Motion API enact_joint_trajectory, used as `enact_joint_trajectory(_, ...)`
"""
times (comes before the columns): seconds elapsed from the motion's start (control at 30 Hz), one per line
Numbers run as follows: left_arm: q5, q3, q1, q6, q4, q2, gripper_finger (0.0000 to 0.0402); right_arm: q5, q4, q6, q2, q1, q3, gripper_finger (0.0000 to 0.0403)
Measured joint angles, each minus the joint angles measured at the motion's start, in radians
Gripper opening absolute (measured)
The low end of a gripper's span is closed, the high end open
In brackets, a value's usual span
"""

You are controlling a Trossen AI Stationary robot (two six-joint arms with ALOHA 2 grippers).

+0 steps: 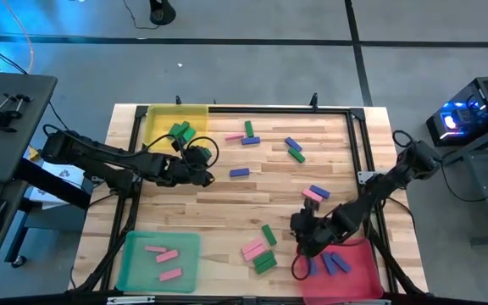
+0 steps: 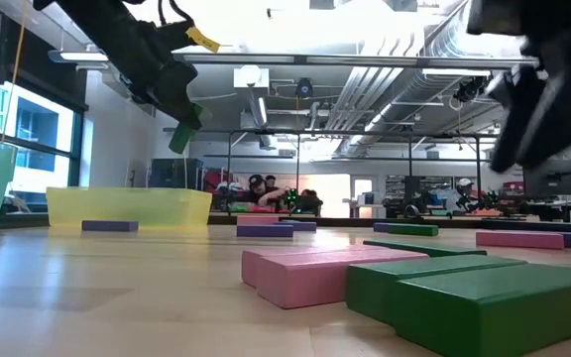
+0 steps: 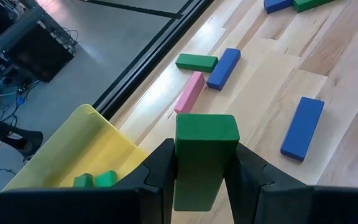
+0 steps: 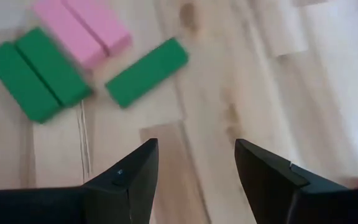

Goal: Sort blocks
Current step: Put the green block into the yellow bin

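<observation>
A robot's left hand [image 3: 199, 177] pinches a green block [image 3: 202, 155] between its two fingers, carried above the wooden desk [image 1: 227, 203] just beside the yellow tray [image 1: 161, 120], where three green blocks [image 1: 180, 131] already lie. The right hand [image 4: 194, 168] hangs with fingers spread and nothing between them, over bare wood at the edge of the red tray [image 1: 358, 275], which holds three blue blocks [image 1: 337, 263]; below it lie a loose green block [image 4: 146, 71], a pair of green blocks [image 4: 33, 71] and a pair of pink blocks [image 4: 82, 31]. The green tray [image 1: 138, 263] holds three pink blocks [image 1: 163, 254]. More blocks in green, pink and blue are scattered over the middle and far side of the desk, among them a blue block [image 3: 302, 127] near the left hand.

The blocks look rigid, light and smooth-faced, so they should neither bend nor crush. A grip across the narrow width near the middle, as the left hand shows, seems safest; the side-by-side pairs may need taking from an outer edge. Much sorting appears left.
</observation>
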Motion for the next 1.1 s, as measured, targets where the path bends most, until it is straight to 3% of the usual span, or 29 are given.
enact_joint_trajectory(0.1, 0.000, 0.000, 0.000, -0.006, 0.000, 0.000, 0.0084, 0.026, -0.079, 0.000, 0.001, 0.000, 0.052, 0.0196)
enact_joint_trajectory(0.23, 0.000, 0.000, 0.000, -0.006, 0.000, 0.000, 0.0084, 0.018, -0.015, -0.054, 0.003, 0.003, 0.089, 0.0196)
enact_joint_trajectory(0.43, 0.000, 0.000, 0.000, -0.007, 0.000, 0.000, 0.0084, -0.346, 0.202, -0.160, 0.100, -0.052, 0.103, 0.0196)
enact_joint_trajectory(0.53, 0.000, 0.000, 0.000, -0.007, 0.002, 0.000, 0.0084, -0.425, 0.126, -0.188, 0.193, -0.078, 0.174, 0.0196)
enact_joint_trajectory(0.83, 0.000, 0.000, 0.000, -0.007, 0.000, 0.000, 0.0084, -0.417, -0.393, -0.227, 0.369, -0.086, 0.463, 0.0196)
enact_joint_trajectory(0.93, 0.000, 0.000, 0.000, -0.010, 0.000, 0.000, 0.0084, -0.360, -0.472, -0.213, 0.375, -0.084, 0.504, 0.0196)
enact_joint_trajectory(1.1, 0.000, 0.000, 0.000, -0.015, 0.000, 0.000, 0.0084, -0.353, -0.514, -0.183, 0.376, -0.082, 0.518, 0.0196)
